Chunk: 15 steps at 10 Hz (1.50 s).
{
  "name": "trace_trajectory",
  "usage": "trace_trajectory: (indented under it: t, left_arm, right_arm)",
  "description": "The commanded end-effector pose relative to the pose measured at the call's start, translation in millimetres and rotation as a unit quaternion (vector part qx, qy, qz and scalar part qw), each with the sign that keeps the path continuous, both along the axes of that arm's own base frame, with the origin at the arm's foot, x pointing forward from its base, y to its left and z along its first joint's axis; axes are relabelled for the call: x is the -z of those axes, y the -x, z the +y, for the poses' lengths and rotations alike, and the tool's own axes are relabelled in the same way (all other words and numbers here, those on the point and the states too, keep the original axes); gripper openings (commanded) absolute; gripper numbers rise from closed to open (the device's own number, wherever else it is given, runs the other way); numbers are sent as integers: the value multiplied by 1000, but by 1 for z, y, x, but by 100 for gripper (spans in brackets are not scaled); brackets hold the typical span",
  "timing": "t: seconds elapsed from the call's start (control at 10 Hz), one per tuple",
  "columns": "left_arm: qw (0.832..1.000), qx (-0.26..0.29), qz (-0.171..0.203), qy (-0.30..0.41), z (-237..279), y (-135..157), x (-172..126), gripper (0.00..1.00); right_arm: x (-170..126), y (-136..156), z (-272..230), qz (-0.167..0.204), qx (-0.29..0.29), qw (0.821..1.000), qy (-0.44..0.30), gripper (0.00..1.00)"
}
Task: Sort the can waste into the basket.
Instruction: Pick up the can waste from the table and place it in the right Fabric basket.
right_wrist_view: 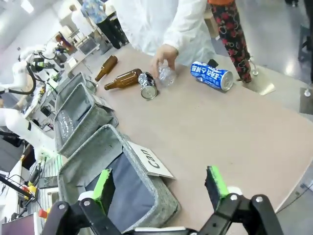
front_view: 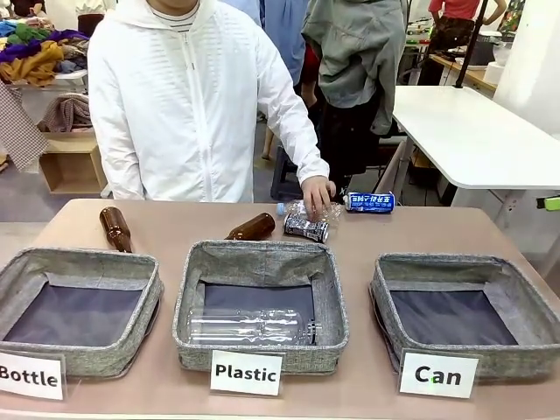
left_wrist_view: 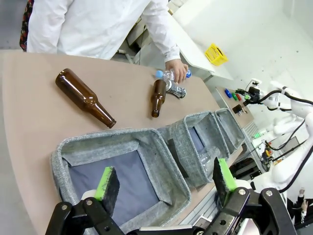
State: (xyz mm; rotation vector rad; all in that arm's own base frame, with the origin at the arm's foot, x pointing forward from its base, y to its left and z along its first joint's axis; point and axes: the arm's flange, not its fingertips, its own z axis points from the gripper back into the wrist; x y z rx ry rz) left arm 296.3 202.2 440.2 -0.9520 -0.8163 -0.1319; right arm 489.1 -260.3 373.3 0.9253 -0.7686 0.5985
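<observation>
Before the rightmost basket (front_view: 382,297), a white "Can" sign (front_view: 437,374)

**Cloth, metal, glass and plastic**

We see the "Can" basket (front_view: 455,261) in rough grey woven cloth with a smooth dark lining; its sign (front_view: 438,374) is matt white card. The blue and white can (front_view: 369,202) is glossy printed metal, and the crushed can (front_view: 306,228) glints, creased. One brown bottle (front_view: 115,228) and a second brown bottle (front_view: 254,227) are glossy glass. The clear bottle (front_view: 249,325) is shiny plastic. The table top (front_view: 420,232) looks smooth and matt.

Three baskets (front_view: 105,357) (front_view: 262,250) (front_view: 446,262), two brown bottles (front_view: 115,229) (front_view: 253,227), two cans (front_view: 369,203) (front_view: 306,228), two plastic bottles (front_view: 254,325) (front_view: 292,208)
</observation>
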Motion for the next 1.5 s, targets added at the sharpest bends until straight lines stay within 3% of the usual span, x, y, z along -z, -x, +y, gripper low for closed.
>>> trace_trajectory:
  t: [0.0, 0.3, 0.5, 0.8, 1.1, 1.4]
  left_arm:
    - [1000, 1, -16, 4, 0, 0, 1, 100]
    - [1000, 1, -16, 4, 0, 0, 1, 100]
    - [1000, 1, -16, 4, 0, 0, 1, 100]
    - [1000, 1, -16, 4, 0, 0, 1, 100]
    - [1000, 1, -16, 4, 0, 0, 1, 100]
    - [1000, 1, -16, 4, 0, 0, 1, 100]
  right_arm:
    - [-9, -6, 9, -20, -14, 1000, 11, 100]
    - [-31, -38, 27, -24, -44, 996, 71, 100]
    - [-58, -85, 73, -14, -71, 984, 164, 100]
    - [-91, -159, 152, -42, -176, 938, 294, 100]
    - [-98, -213, 229, -76, -287, 875, 384, 100]
    - [-112, -191, 200, -125, -274, 882, 363, 100]
